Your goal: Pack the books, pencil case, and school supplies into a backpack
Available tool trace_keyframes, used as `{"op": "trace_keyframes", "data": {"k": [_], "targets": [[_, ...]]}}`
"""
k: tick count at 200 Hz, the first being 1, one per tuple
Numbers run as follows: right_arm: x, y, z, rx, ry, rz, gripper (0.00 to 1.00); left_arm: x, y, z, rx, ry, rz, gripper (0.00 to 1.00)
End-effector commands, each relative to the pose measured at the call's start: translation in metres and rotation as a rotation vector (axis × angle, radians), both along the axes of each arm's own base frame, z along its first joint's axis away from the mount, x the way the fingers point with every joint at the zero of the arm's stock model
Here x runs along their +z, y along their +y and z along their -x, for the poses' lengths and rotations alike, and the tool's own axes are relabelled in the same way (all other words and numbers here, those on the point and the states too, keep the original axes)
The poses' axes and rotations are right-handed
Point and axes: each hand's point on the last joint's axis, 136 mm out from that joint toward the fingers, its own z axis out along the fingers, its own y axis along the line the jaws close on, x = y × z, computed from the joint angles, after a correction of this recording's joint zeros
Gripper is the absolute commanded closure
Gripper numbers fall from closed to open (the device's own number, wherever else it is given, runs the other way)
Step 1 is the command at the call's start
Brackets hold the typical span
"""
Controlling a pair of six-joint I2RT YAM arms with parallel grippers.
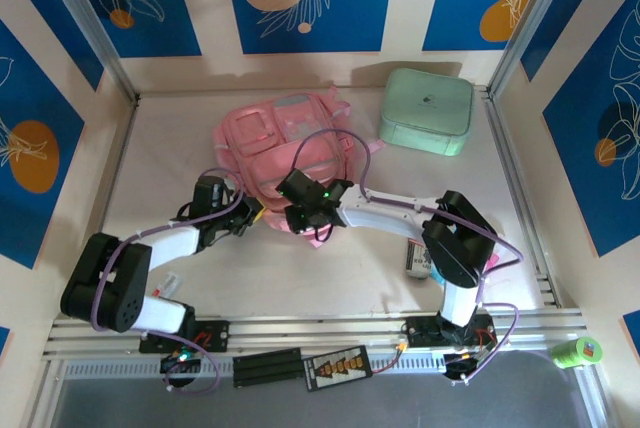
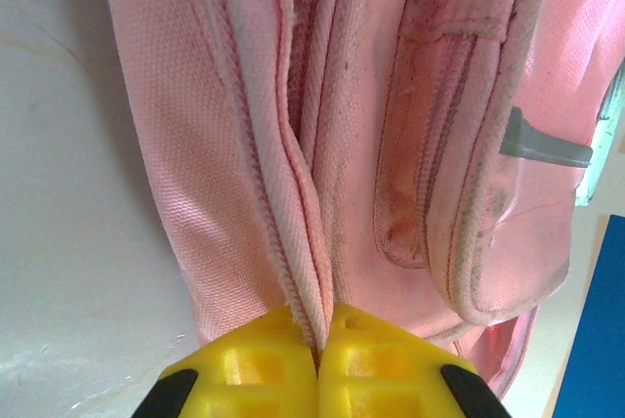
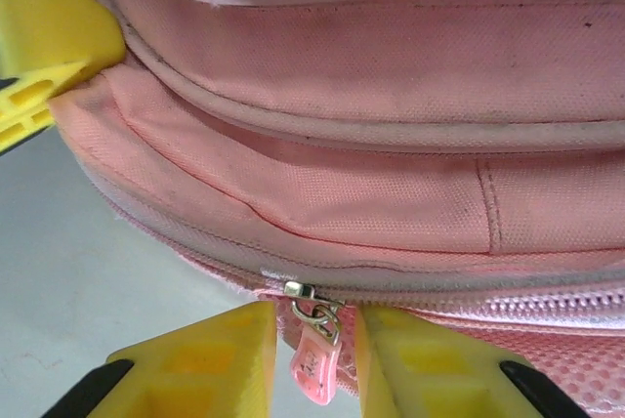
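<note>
Backpack [image 1: 285,143] lying flat on bench [image 1: 300,273], far-middle. Left gripper [image 2: 318,359] clamping seam beside zip, anchoring fabric. Right gripper [image 3: 315,335] sitting narrowly apart around zipper pull [image 3: 314,367], not biting. imo: be pinching tab fully first, then dragging along track, not lifting.

1. The left arm [image 1: 150,248] has white shell links between bulky black joint housings.
2. The right arm [image 1: 385,213] has the same white links and black joints.
3. Purple cables [image 1: 322,133] loop loosely along both arms.
4. A small green light [image 1: 326,191] glows on the right wrist.
5. The left pincer [image 2: 317,340] has bright yellow fingers moulded with square recesses, with black parts behind them.
6. The right pincer [image 3: 314,340] has matching yellow recessed fingers and black backing.
</note>
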Motion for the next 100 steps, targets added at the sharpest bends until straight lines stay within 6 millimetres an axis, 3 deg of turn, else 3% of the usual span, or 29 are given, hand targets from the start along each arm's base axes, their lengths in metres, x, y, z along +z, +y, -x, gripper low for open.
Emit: {"op": "trace_keyframes", "data": {"k": [1, 14, 49, 80, 100], "targets": [[-0.005, 0.0, 0.0, -0.003, 0.017, 0.022, 0.72, 0.014, -0.005, -0.012, -0.023, -0.056, 0.007, 1.0], [-0.005, 0.0, 0.0, -0.008, 0.019, 0.023, 0.74, 0.014, -0.005, -0.012, -0.022, -0.057, 0.007, 1.0], [0.001, -0.013, -0.003, -0.05, -0.016, 0.062, 0.94, 0.013, -0.001, -0.012, -0.018, -0.06, -0.018, 1.0], [0.013, -0.046, -0.005, -0.114, -0.058, 0.121, 0.95, 0.009, 0.003, -0.012, -0.019, -0.057, -0.059, 1.0], [0.011, -0.076, -0.005, -0.167, -0.062, 0.159, 0.95, 0.009, 0.004, -0.013, -0.021, -0.061, -0.067, 1.0]]}}
